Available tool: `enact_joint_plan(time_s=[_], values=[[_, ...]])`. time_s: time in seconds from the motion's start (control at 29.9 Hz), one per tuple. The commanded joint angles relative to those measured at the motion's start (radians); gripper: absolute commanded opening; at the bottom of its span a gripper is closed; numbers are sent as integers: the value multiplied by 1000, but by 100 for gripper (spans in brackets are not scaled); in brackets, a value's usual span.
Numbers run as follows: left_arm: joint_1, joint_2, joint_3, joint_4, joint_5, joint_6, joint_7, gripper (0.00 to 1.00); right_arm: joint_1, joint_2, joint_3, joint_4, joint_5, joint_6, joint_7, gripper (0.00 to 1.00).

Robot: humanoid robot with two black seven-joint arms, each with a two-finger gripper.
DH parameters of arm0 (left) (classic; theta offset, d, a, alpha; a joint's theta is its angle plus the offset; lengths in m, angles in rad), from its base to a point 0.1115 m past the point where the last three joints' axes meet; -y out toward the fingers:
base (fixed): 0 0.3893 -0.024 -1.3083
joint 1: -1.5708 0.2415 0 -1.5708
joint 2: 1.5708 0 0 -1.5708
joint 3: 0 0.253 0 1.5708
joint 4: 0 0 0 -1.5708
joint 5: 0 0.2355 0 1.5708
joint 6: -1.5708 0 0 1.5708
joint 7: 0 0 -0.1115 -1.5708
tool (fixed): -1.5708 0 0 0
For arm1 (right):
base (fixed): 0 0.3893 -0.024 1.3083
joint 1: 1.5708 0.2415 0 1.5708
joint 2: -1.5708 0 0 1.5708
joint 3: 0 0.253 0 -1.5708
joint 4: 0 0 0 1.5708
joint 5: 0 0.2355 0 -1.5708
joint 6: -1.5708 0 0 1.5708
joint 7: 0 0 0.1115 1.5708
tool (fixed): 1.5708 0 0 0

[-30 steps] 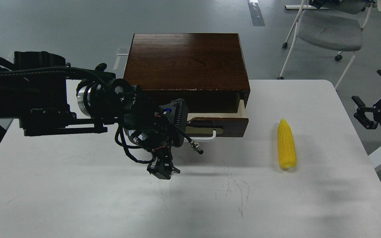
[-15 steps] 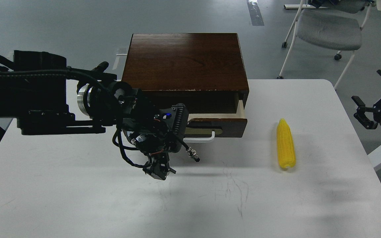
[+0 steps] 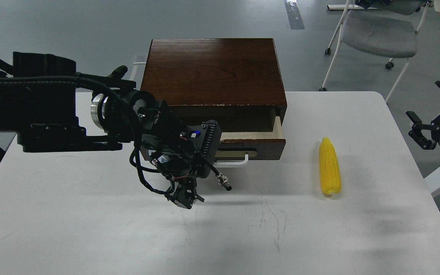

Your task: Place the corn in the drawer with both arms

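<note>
Little change over the last second: your left gripper (image 3: 185, 198) drifted slightly left before the part-open drawer (image 3: 252, 147); its state is unreadable. Right gripper (image 3: 430, 118) idles released. Corn (image 3: 329, 167) untouched on bench (image 3: 90, 229).

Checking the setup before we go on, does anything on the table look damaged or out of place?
Minor wear only: the white table has dark scuff marks near its middle, and the cabinet has pale chips along its top front edge. The corn lies intact.
</note>
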Motion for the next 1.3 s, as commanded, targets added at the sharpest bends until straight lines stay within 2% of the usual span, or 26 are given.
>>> enact_joint_plan(time_s=[0.0,0.13,0.3,0.4,0.53,0.67,0.74,0.8,0.94,1.04,1.07,1.17,1.27], values=[[-14,27,-10,-32,0,0,0,97,0,0,0,-1,0,0,-1,100],[-54,99,-70,-117,0,0,0,97,-1,0,0,-1,0,0,-1,100],[-60,159,-204,-135,-90,0,0,98,-3,-2,0,-1,0,0,1,100],[-52,184,-342,-128,-265,0,0,98,-6,-6,0,1,0,0,-1,100],[-40,222,-436,-79,-541,0,0,98,-11,-20,-9,2,-2,0,-1,100],[-13,276,-460,-16,-880,0,0,98,-15,-29,-9,4,0,0,-1,100],[7,308,-460,55,-1054,0,33,98,-17,-34,-9,4,-2,0,-1,100],[61,345,-461,134,-1248,0,37,98,-20,-43,-11,4,-2,0,-1,100],[148,371,-461,208,-1505,0,36,98,-20,-49,-12,4,-2,0,-1,100],[269,377,-461,276,-1707,0,36,98,-20,-49,-17,5,-2,0,-1,100],[294,377,-463,288,-1743,7,36,98,-21,-49,-17,5,-2,0,-1,100],[426,374,-493,345,-1894,97,34,98,-20,-51,-20,5,-3,0,-1,100],[555,360,-600,424,-1967,110,34,98,-20,-77,-20,13,-6,0,-1,100]])
